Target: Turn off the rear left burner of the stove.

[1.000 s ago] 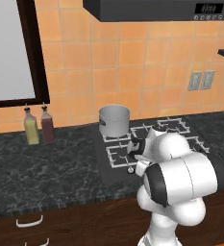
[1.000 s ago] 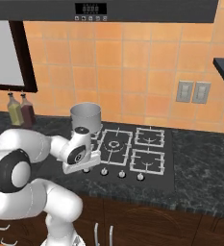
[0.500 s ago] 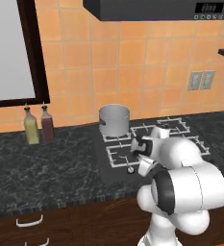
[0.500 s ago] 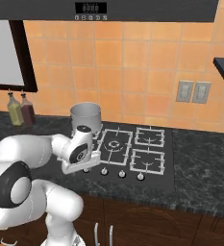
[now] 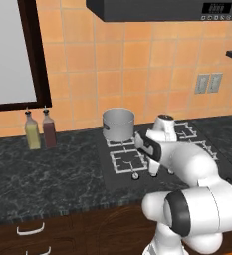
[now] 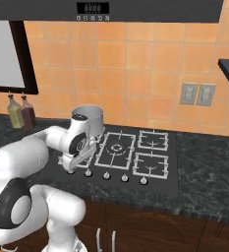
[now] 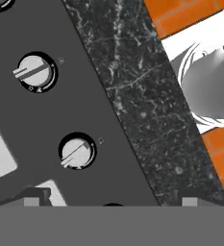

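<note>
- Gripper (image 7: pixel 112 201): jaws spread wide, nothing held, hovering over front knob row.
- Round silver knobs (image 7: pixel 77 151) w/ raised bar grips, on stove (image 6: pixel 165 184), flat black glass.
- Counter (image 7: pixel 147 110): dark speckled stone.
- Rear left burner (image 5: pixel 118 144): square pale wire grate under steel pot (image 5: pixel 118 124), cylindrical.

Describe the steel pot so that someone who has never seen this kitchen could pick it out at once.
Find the black stove set into the dark speckled counter under the orange tiled wall. The steel pot stands on its rear left burner, nearest the two bottles. It is the one round, tall, silver vessel; every other grate is bare.
</note>
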Controlling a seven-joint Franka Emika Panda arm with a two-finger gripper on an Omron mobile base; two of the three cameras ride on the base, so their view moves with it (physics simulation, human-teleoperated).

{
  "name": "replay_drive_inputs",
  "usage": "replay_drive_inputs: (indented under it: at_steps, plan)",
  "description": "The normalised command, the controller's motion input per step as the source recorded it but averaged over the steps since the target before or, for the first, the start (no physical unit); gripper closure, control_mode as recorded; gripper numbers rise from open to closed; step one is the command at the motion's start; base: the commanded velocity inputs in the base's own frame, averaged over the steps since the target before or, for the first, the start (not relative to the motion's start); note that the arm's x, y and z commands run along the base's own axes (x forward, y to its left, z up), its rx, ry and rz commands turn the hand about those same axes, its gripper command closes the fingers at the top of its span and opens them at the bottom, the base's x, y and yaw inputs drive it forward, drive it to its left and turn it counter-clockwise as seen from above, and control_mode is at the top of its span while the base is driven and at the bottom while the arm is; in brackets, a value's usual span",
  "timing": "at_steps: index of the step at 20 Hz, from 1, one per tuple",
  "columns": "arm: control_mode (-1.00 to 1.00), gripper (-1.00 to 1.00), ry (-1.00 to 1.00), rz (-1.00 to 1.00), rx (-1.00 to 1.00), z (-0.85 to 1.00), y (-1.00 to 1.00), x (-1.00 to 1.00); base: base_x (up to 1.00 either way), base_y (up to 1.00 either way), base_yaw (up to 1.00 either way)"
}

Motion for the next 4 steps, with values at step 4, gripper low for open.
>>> replay_drive_inputs:
  at_steps: [4]
  plan:
    - [-1.00,-1.00,0.01,0.70,-0.04,-0.11,-0.06,-0.04,0.00,0.00,0.00]
